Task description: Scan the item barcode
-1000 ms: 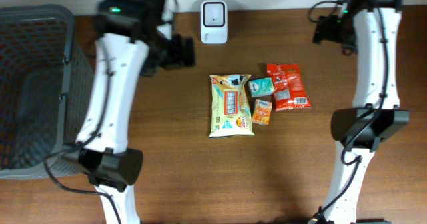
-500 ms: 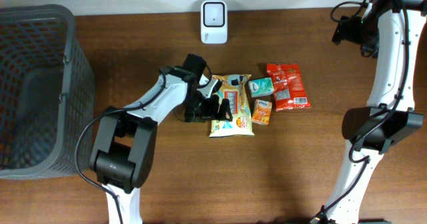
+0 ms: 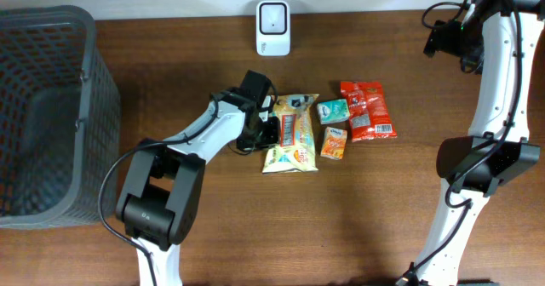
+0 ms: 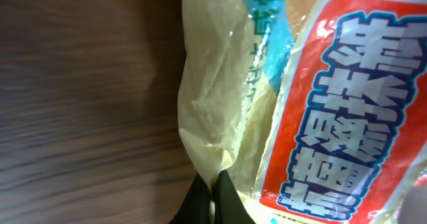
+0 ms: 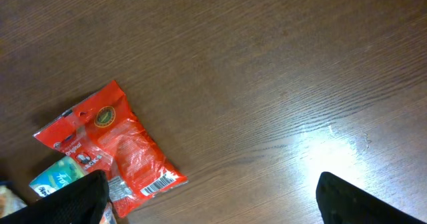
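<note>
A yellow snack bag (image 3: pixel 292 134) with red and blue print lies at the middle of the table. My left gripper (image 3: pixel 269 129) is shut on the bag's left edge. In the left wrist view the two dark fingertips (image 4: pixel 200 201) pinch the crinkled clear seam of the bag (image 4: pixel 313 104). The white barcode scanner (image 3: pixel 272 17) stands at the back edge, beyond the bag. My right gripper (image 5: pixel 213 207) hangs open high at the back right, holding nothing. Below it lies a red snack bag (image 5: pixel 113 147) with its barcode facing up.
A dark mesh basket (image 3: pixel 43 107) fills the left side. Right of the yellow bag lie a teal packet (image 3: pixel 334 110), a small orange box (image 3: pixel 335 143) and the red snack bag (image 3: pixel 368 110). The right arm's base (image 3: pixel 481 163) stands at the right.
My left arm swung in from the back left to the yellow bag and shut on its left edge; the bag is now bunched and tilted slightly. The right arm shifted a little right.
</note>
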### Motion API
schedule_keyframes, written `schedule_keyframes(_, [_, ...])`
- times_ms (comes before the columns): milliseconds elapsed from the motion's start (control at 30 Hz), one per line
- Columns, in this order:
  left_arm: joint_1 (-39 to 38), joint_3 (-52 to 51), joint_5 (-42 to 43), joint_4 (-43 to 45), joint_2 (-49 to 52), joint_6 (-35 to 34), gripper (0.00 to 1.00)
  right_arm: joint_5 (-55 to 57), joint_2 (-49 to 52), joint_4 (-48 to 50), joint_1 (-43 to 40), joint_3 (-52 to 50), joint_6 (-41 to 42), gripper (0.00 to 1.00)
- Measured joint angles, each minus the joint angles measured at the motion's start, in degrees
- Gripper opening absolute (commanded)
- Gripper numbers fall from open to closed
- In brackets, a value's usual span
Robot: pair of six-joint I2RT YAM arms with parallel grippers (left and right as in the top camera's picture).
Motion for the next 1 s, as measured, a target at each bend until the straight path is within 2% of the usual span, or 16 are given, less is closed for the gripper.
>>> schedule_keyframes(100, [1.03, 1.51, -12.92, -4.31, -1.77, 0.02, 0.00, 0.00, 0.00, 0.00, 0.00, 0.00, 0.02, 0.99])
schedule_keyframes(167, [1.53, 2.67, -28.24, -6.71, -5.16, 0.02, 0.00, 0.02, 0.00, 0.00, 0.00, 0.00, 0.02, 0.99])
schedule_keyframes(233, [1.73, 3.43, -38.29, -6.69, -9.05, 0.28, 0.00, 0.00, 0.00, 0.02, 0.00, 0.00, -0.02, 0.99])
schedule_keyframes(267, [1.73, 4.02, -47.21, -6.60, -11.69, 0.57, 0.00, 0.00, 0.00, 0.00, 0.00, 0.00, 0.02, 0.98])
schedule_keyframes(367, [1.73, 4.52, -62.93, -6.51, -13.03, 0.94, 0.00, 0.00, 0.00, 0.00, 0.00, 0.00, 0.00, 0.99])
schedule_keyframes(467, [1.73, 4.46, -71.63, -5.79, -13.03, 1.38, 0.00, 0.00, 0.00, 0.00, 0.00, 0.00, 0.00, 0.99])
schedule_keyframes(567, [1.73, 1.70, -75.56, -2.36, -12.92, 3.65, 0.00, 0.00, 0.00, 0.00, 0.00, 0.00, -0.02, 0.99])
schedule_keyframes(700, [0.94, -1.77, -78.53, -1.73, -6.73, 8.20, 0.00, 0.00, 0.00, 0.00, 0.00, 0.00, 0.00, 0.98])
schedule_keyframes(800, [-3.91, -2.49, -78.25, -1.92, -3.91, 10.19, 0.00, 0.00, 0.00, 0.00, 0.00, 0.00, 0.00, 0.99])
schedule_keyframes(833, [-5.88, -2.49, -77.24, -1.92, -3.91, 10.45, 0.04, 0.00, 0.00, 0.00, 0.00, 0.00, -0.02, 0.99])
schedule_keyframes(867, [-9.31, -2.47, -74.12, -2.38, -3.93, 10.67, 0.13, 0.00, 0.00, 0.00, 0.00, 0.00, -0.02, 0.99])
schedule_keyframes(900, [-11.08, -2.47, -71.45, -2.82, -3.91, 10.73, 0.13, 0.00, 0.00, 0.00, 0.00, 0.00, 0.00, 0.98])
schedule_keyframes(933, [-13.00, -2.43, -66.95, -3.39, -3.91, 10.82, 0.17, 0.00, 0.00, 0.00, 0.00, 0.00, 0.00, 0.98])
schedule_keyframes(1000, [-15.50, -2.45, -58.47, -4.44, -3.91, 11.34, 0.48, 0.00, 0.00, 0.00, 0.00, 0.00, 0.02, 0.98])
